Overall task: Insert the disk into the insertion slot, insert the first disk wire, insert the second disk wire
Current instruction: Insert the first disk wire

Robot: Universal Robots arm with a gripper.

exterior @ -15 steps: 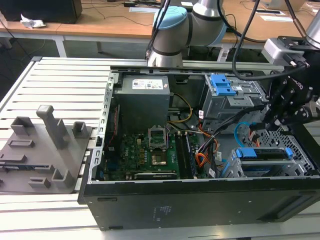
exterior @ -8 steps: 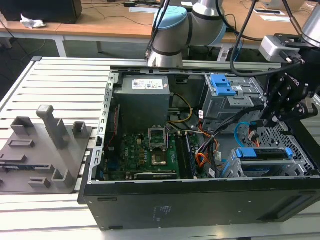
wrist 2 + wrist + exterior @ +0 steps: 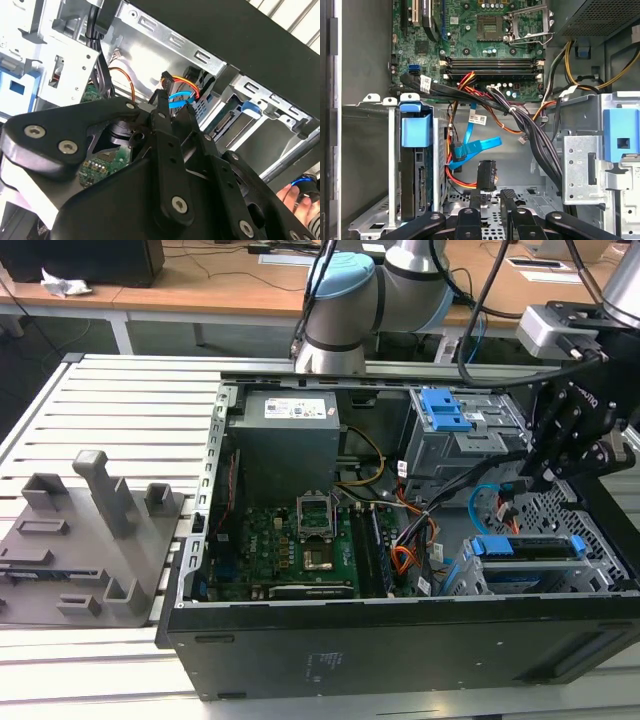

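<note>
Soft, even light from above makes the pale slatted metal table (image 3: 120, 390) bright. Inside the open black computer case (image 3: 400, 650) it is dimmer, with deep shadow by the walls. In the second wrist view the bare silver sheet-metal wall (image 3: 150, 55) glares white, and the black gripper (image 3: 175, 100) looks nearly a silhouette.

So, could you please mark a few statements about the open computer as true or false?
1. The disk sits in the insertion slot. True.
2. The gripper is empty. False: it is shut on the black connector with red and yellow wires.
3. No cooler covers the processor socket. True.
4. The grey fixture lies inside the computer case. False: it lies on the table, to the exterior view's left of the case.
</note>
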